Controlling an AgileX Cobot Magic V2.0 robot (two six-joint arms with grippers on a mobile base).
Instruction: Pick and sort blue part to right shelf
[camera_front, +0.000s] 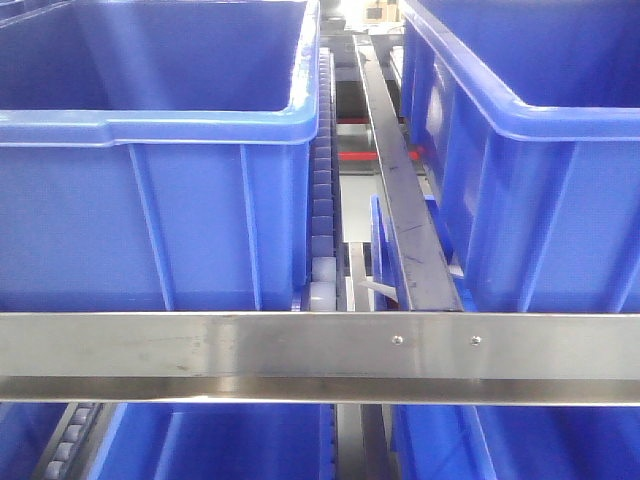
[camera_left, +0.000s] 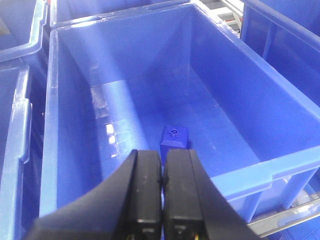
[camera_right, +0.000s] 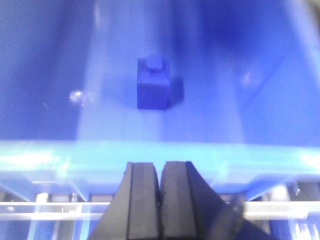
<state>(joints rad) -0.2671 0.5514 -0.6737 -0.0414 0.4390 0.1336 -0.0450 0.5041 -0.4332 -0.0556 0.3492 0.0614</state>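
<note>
A small blue part (camera_left: 174, 137), a cube with a round stud on top, lies on the floor of a large blue bin (camera_left: 75, 150) in the left wrist view. My left gripper (camera_left: 163, 156) hangs above the bin's near end, shut, with nothing between its black fingers. In the right wrist view a similar blue part (camera_right: 152, 84) rests inside another blue bin (camera_right: 150, 155). My right gripper (camera_right: 160, 167) is shut and empty, just outside that bin's front rim. The right shelf (camera_front: 300, 345) shows its steel front rail in the front view, where neither gripper appears.
Two big blue bins (camera_front: 150, 130) (camera_front: 540, 150) stand on the rack's upper level, with a pale roller track (camera_front: 322, 200) and a steel divider (camera_front: 400, 190) between them. More blue bins (camera_front: 220, 440) sit on the level below.
</note>
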